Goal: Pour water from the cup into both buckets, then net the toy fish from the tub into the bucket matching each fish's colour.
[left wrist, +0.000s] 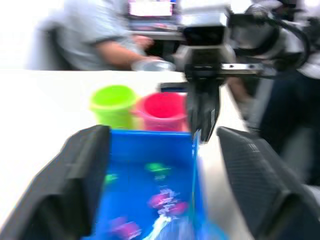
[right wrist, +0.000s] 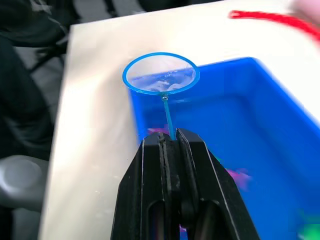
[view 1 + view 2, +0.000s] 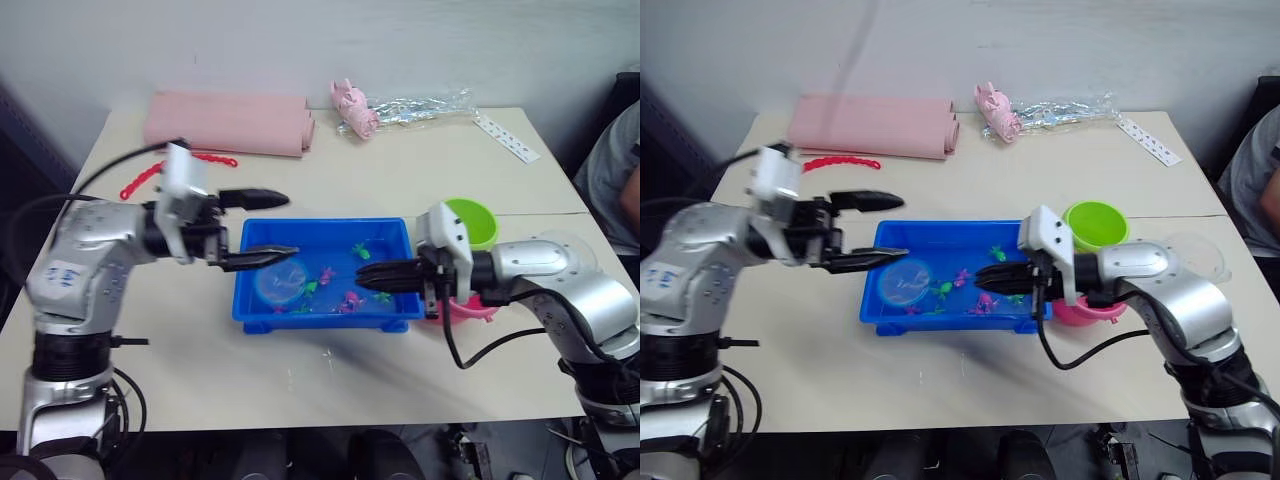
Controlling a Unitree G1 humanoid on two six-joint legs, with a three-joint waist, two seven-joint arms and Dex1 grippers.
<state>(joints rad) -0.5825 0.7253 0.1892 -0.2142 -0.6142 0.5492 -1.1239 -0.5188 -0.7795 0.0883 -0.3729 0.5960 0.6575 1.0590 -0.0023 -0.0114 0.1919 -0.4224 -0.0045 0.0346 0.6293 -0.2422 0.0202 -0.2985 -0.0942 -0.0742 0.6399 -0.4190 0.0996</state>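
The blue tub (image 3: 320, 322) sits mid-table holding water and several green and pink toy fish (image 3: 350, 299). My right gripper (image 3: 362, 271) reaches in from the tub's right end, shut on the net's thin handle. The net's blue hoop (image 2: 161, 73) lies low over the tub's left part. My left gripper (image 3: 292, 226) hovers open over the tub's left rim, nothing between its fingers (image 1: 85, 170). The green bucket (image 3: 470, 222) and the pink bucket (image 3: 462, 307) stand just right of the tub, the pink one partly behind my right wrist. The clear cup (image 3: 1205, 258) stands behind my right forearm.
A folded pink cloth (image 3: 230, 122) and a red chain (image 3: 175, 170) lie at the back left. A pink toy in a clear bag (image 3: 355, 108) and a white strip (image 3: 505, 137) lie at the back right. A person (image 3: 620, 170) sits at the right edge.
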